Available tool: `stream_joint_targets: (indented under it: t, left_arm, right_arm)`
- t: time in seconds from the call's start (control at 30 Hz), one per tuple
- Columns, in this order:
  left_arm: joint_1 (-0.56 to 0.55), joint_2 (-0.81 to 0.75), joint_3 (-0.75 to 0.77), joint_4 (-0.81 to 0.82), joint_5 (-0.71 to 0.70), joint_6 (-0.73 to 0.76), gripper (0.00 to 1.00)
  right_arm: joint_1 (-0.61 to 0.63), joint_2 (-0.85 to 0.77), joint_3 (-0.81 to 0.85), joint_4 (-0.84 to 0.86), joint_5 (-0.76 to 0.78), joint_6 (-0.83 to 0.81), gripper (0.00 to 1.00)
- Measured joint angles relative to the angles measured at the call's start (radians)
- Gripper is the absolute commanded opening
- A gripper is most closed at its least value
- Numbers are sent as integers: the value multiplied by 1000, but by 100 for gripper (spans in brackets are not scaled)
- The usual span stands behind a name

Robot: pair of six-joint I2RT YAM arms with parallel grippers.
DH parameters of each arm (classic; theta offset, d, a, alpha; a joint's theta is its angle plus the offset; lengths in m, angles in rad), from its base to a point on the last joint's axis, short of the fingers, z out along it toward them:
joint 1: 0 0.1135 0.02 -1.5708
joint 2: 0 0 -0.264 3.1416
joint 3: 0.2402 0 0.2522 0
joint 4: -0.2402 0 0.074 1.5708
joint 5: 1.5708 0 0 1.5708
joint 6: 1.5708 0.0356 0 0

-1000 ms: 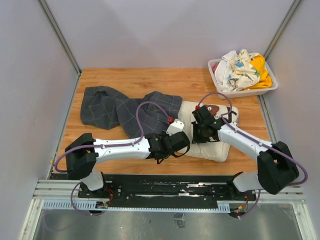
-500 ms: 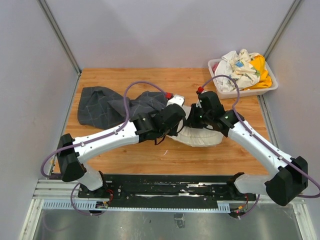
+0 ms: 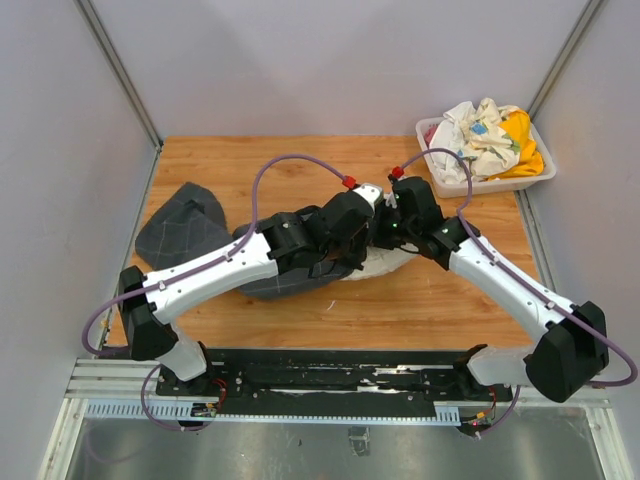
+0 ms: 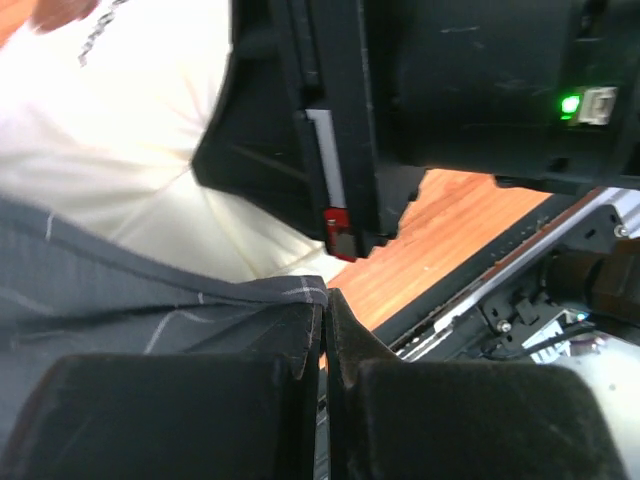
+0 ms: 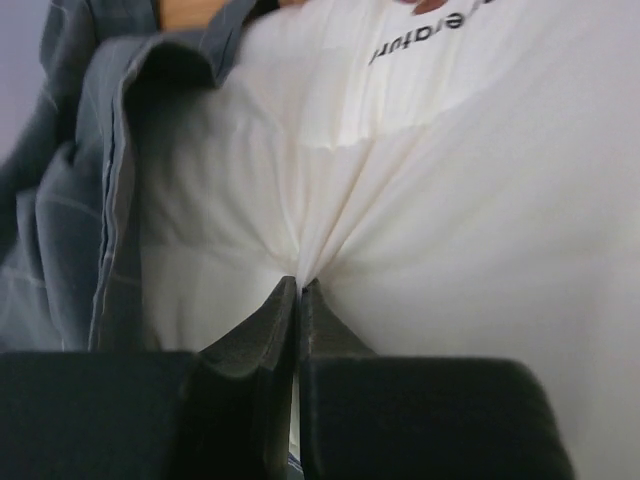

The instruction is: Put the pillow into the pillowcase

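soft pillow pinched, limp case held by the hem

the pillow (image 5: 450, 200) lies near the middle of the table (image 3: 300, 160). in the top view it is mostly hidden under the 2 wrists, and only a pale strip shows at about 5 o'clock of where the arms meet. the pillowcase (image 3: 190, 225) trails from there toward 9 o'clock, its edge bunched against the pillow's end. the right gripper (image 5: 299, 290) has its jaws pressed together on a tuck of the pillow's cover, with creases fanning from the pinch. the left gripper (image 4: 323, 312) is clamped tight on the pillowcase's stitched hem, just beside the pillow. i cannot tell whether it holds 1 layer or both. the basket (image 3: 432, 160) of cloths (image 3: 485, 135) sits at the 2 o'clock corner, well apart.

the pillow looks light and very soft, so it will likely fold and sag rather than slide in as a slab. a pinch of cover alone may slip. a deeper hold on the end or a corner should steer it better. the case is thin and limp, so its mouth may collapse unless it is spread at the hem.
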Motion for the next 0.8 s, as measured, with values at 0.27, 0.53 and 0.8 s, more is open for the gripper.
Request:
stream_joint_targets:
  t: [0.27, 0.53, 0.8]
  left_arm:
    - [75, -9, -103, 109, 111, -2, 1]
    - [93, -13, -230, 222, 146, -16, 46]
    - [107, -61, -262, 225, 127, -44, 67]
  right_arm:
    - [0, 12, 0, 69, -35, 38, 1]
    - [0, 10, -45, 75, -39, 40, 1]
    - [0, -7, -123, 63, -12, 26, 1]
